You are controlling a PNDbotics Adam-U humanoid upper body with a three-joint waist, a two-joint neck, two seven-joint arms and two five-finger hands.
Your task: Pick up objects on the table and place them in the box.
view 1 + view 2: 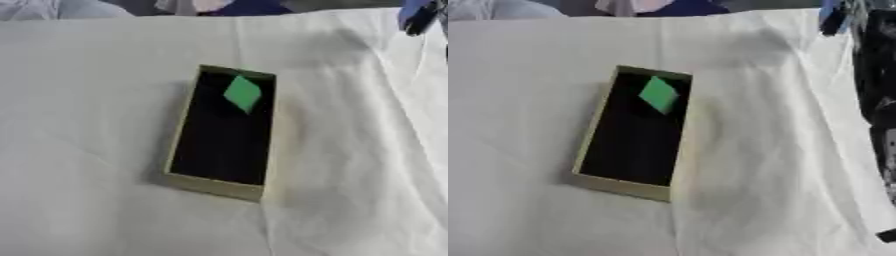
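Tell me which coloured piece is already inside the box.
The green diamond-shaped piece, at the far end of the tan box; the blue thing is outside it, at the far right.

Table (pixel 79 150): white cloth cover, matt, w/ soft creases. Box (pixel 210 186): tan walls, look like matt card; inside dark, matt. Green piece (pixel 242 93): chunky, smooth, matt.

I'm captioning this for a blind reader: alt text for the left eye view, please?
An open, dark-lined box sits on a white cloth-covered table, with a green diamond-shaped piece inside at its far end. Part of a robot hand is visible at the top right.
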